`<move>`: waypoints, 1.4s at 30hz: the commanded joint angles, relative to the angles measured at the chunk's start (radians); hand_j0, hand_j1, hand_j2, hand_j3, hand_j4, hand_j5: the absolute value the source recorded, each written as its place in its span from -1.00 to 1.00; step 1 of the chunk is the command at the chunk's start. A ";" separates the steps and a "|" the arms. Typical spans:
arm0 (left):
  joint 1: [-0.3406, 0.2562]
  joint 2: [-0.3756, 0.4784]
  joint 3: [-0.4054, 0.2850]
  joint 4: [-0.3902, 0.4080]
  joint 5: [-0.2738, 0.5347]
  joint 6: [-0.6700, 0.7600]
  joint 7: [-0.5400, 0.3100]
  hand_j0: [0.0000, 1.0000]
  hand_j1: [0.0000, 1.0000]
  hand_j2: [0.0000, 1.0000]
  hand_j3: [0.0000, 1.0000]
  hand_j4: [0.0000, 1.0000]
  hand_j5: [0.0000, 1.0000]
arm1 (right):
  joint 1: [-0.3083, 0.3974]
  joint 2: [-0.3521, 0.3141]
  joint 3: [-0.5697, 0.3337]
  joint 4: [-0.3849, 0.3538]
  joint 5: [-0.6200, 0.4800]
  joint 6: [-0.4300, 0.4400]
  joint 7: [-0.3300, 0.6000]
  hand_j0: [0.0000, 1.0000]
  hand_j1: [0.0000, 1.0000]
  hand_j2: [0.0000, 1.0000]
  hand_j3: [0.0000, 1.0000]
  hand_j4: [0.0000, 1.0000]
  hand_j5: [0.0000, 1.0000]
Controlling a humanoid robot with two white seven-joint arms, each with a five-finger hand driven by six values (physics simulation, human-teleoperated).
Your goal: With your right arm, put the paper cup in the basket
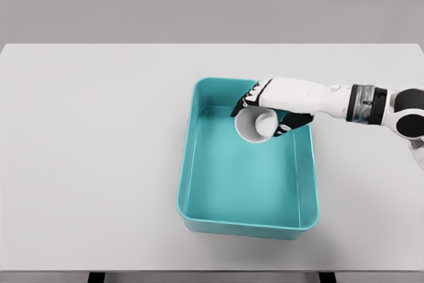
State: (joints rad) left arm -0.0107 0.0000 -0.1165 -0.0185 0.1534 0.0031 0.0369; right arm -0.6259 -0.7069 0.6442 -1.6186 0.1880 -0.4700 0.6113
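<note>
A white paper cup (256,124) hangs tilted on its side over the far part of the teal basket (192,164), its open mouth facing me. My right hand (265,111) reaches in from the right edge and is shut on the cup, with dark fingers (244,102) wrapped over its top and the thumb below at its right. The cup is above the basket's floor, inside the rim's outline. The left arm does not show.
The basket sits right of centre on a pale grey table (86,164). My right forearm (344,101) crosses above the basket's far right corner. A grey wall lies beyond the table's far edge.
</note>
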 commanded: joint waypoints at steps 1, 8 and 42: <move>0.000 0.000 0.000 0.000 0.000 0.000 0.000 1.00 1.00 1.00 1.00 1.00 1.00 | 0.000 0.010 0.022 -0.023 0.074 0.042 0.000 0.44 0.44 0.44 0.44 0.44 0.44; 0.000 0.000 0.000 0.000 0.000 0.000 0.000 1.00 1.00 1.00 1.00 1.00 1.00 | 0.000 0.029 0.068 -0.050 0.189 0.099 0.000 0.44 0.44 0.44 0.44 0.44 0.44; 0.000 0.000 0.000 0.000 0.000 0.000 0.000 1.00 1.00 1.00 1.00 1.00 1.00 | 0.333 -0.057 -0.572 0.324 -0.423 -0.141 0.000 1.00 1.00 1.00 1.00 1.00 1.00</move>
State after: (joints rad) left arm -0.0107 -0.0001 -0.1164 -0.0185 0.1534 0.0031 0.0369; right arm -0.2762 -0.7712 0.1432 -1.3568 -0.2295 -0.6101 0.6115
